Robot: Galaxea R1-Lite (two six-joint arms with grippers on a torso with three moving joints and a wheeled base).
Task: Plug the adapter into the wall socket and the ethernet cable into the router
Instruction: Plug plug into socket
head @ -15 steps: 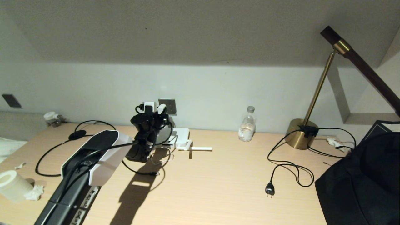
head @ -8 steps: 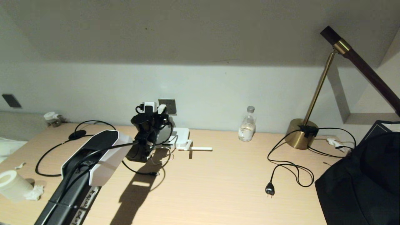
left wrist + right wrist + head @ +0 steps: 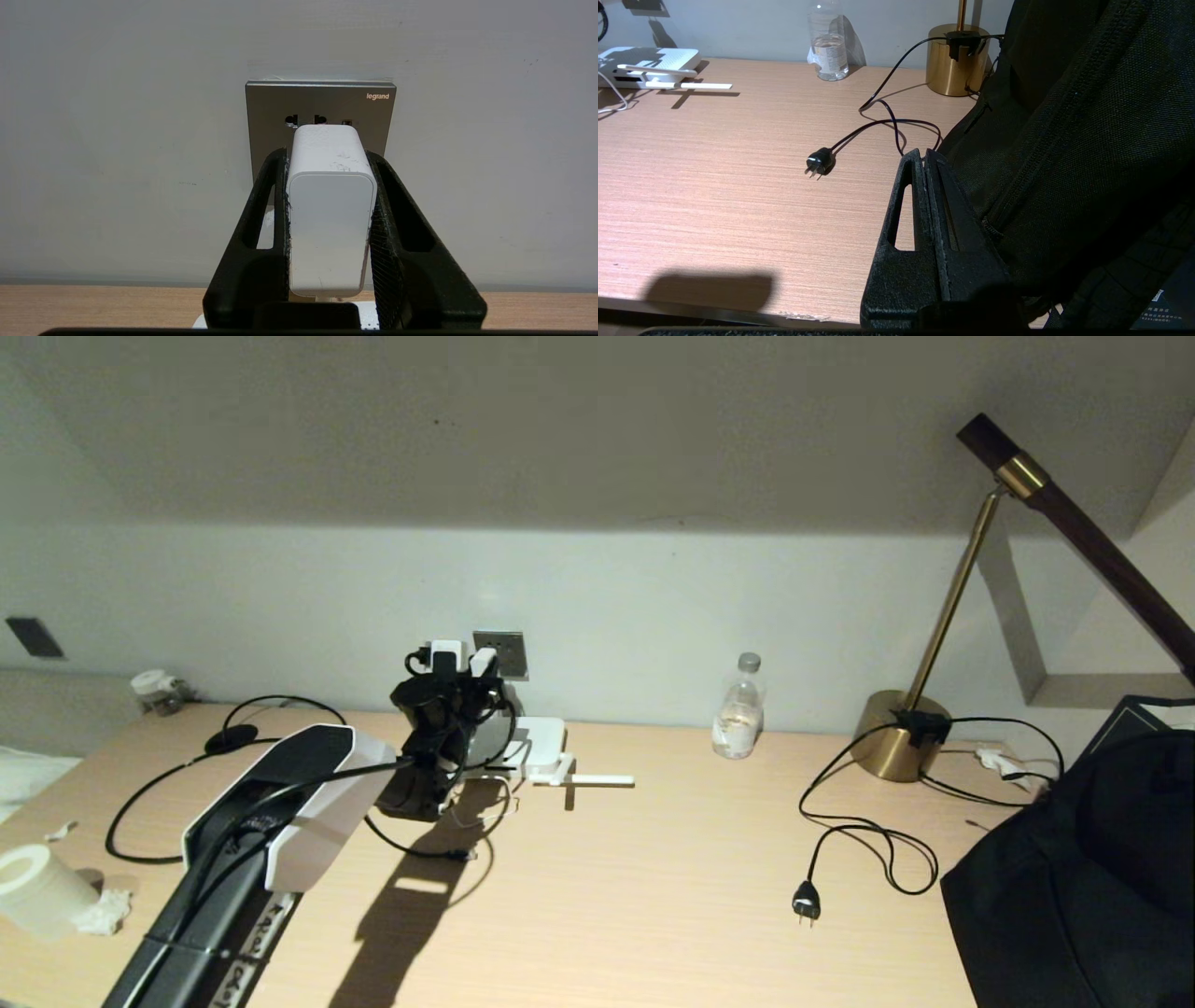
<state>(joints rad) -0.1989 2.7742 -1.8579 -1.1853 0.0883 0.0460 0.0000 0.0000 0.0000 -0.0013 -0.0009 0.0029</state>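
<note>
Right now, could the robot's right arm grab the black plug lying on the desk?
Probably yes. The shut right gripper holds nothing, and bare desk lies between it and the black plug; the black bag sits beside, not between.

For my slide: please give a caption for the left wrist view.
Left end effector holds white adapter before Legrand wall socket.

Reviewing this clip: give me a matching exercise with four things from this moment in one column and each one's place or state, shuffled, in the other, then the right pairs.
Things:
1. adapter
2. right hand
3. two-pin plug
4. water bottle

Places or states:
A. lying loose on the desk, plugged into nothing
B. clamped in the left hand, right in front of the wall socket
C. standing upright near the wall
D. shut and empty, beside the black bag

Pairs: 1-B, 2-D, 3-A, 4-C
</note>
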